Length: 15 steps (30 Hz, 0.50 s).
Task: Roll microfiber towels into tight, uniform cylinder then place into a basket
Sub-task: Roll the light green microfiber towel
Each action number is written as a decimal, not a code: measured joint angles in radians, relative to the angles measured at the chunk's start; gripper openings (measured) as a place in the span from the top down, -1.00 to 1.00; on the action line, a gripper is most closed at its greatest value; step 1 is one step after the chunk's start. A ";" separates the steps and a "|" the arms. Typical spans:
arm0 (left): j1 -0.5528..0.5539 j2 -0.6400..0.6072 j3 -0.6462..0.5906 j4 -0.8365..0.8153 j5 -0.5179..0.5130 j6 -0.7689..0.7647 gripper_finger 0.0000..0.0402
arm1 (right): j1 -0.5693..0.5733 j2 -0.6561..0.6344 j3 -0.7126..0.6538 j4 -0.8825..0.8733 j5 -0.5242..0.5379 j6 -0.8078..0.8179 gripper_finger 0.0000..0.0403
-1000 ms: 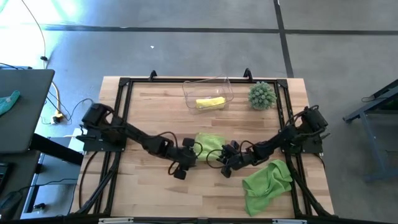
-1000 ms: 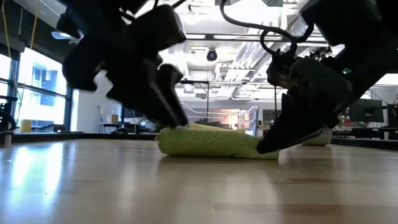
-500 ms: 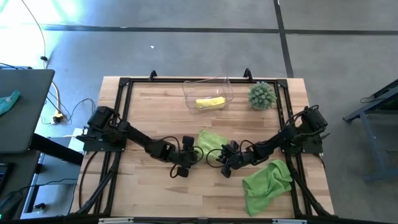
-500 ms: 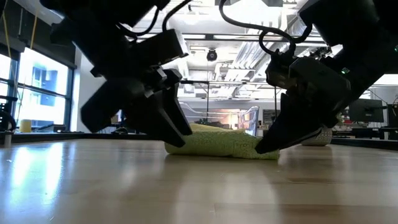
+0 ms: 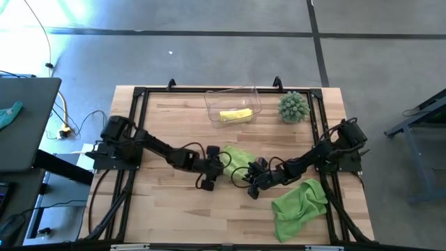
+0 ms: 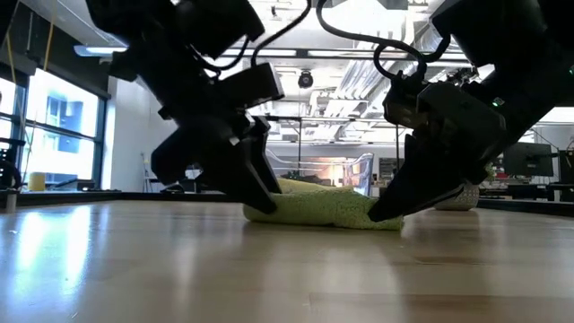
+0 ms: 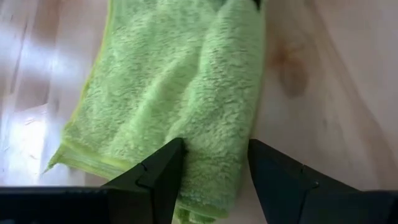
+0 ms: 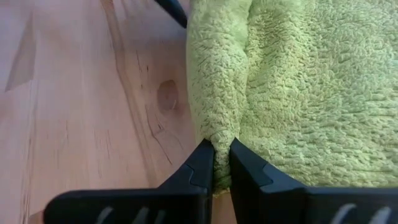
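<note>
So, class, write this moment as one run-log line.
left claw: open around roll end of green towel | right claw: pinching other end | yellow towel: in basket | second green towel: crumpled

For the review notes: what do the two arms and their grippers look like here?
Both arms are black, jointed and slim, mounted on black frame rails at the table's sides, with dark cables looped along them. The left gripper and right gripper each carry two matte black, angular fingers that taper to blunt tips. No markings are legible.
</note>
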 joint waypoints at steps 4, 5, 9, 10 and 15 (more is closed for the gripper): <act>0.020 0.008 0.001 -0.004 0.051 -0.011 0.14 | 0.000 0.000 -0.001 0.002 0.000 -0.001 0.91; 0.024 0.008 0.001 -0.005 0.058 -0.020 0.14 | 0.000 0.000 -0.001 0.003 0.001 -0.008 0.91; 0.041 0.007 0.001 -0.034 0.082 -0.076 0.19 | 0.000 0.005 -0.003 0.030 -0.003 -0.088 0.87; 0.048 0.007 0.002 -0.044 0.107 -0.095 0.22 | 0.000 0.004 -0.003 0.036 -0.005 -0.111 0.84; 0.075 0.025 0.007 -0.080 0.221 -0.197 0.51 | 0.000 -0.034 -0.005 0.022 -0.009 -0.175 0.64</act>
